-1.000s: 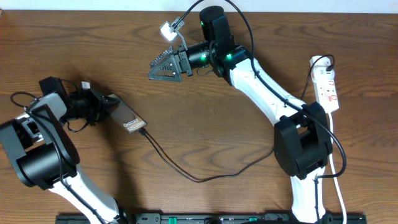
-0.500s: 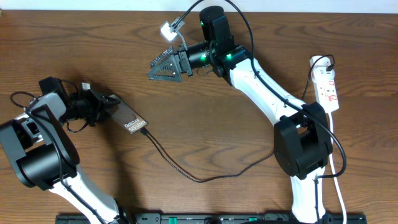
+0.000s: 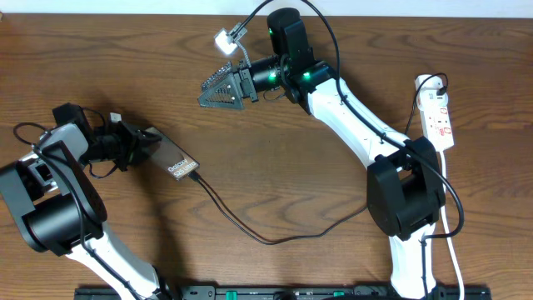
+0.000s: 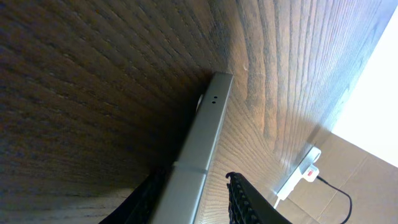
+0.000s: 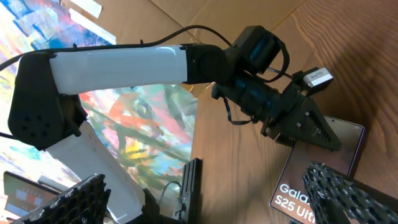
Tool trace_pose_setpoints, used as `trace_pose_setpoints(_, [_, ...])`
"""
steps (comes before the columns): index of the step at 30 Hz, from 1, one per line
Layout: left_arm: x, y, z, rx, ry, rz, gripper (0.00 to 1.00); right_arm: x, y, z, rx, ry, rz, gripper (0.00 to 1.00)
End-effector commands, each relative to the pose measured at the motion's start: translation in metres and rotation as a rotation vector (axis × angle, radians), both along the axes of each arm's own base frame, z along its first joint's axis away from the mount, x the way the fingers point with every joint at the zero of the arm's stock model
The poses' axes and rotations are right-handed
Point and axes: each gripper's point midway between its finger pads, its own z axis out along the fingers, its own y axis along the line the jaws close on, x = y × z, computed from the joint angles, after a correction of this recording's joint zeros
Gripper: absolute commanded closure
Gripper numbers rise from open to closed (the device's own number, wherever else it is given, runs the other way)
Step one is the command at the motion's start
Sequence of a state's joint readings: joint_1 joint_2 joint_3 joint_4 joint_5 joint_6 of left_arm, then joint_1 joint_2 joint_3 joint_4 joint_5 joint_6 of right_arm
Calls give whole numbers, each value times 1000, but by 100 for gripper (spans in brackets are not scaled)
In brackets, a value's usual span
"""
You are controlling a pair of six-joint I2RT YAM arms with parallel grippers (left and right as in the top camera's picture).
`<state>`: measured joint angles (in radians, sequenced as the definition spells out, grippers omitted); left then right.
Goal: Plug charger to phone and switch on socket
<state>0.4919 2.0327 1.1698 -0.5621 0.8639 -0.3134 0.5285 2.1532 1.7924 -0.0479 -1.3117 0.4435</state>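
The table (image 3: 275, 158) was seen to be of brown wood, plainly grained and matt. The phone (image 5: 311, 168) was shown with a glossy dark face under white lettering; in the left wrist view its edge was rendered smooth, silvery and metal-like. The socket (image 3: 438, 117) was made of smooth white plastic. The charger (image 3: 250, 229) was sheathed in matt black. The arm shells (image 3: 350, 112) were finished in smooth white plastic, and the fingers (image 5: 348, 186) of the right gripper (image 3: 212, 90) were moulded in ridged black.
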Motion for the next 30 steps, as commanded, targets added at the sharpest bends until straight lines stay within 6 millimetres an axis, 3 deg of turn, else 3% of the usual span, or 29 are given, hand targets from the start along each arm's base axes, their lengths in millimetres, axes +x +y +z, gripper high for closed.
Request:
trace_pose_setpoints(1, [-12, 11, -18, 91, 81, 2, 62, 2, -1, 9, 18, -31, 3, 1])
trace_pose_setpoints(30, [-32, 10, -25, 108, 187, -2, 61, 2, -1, 9, 18, -31, 4, 1])
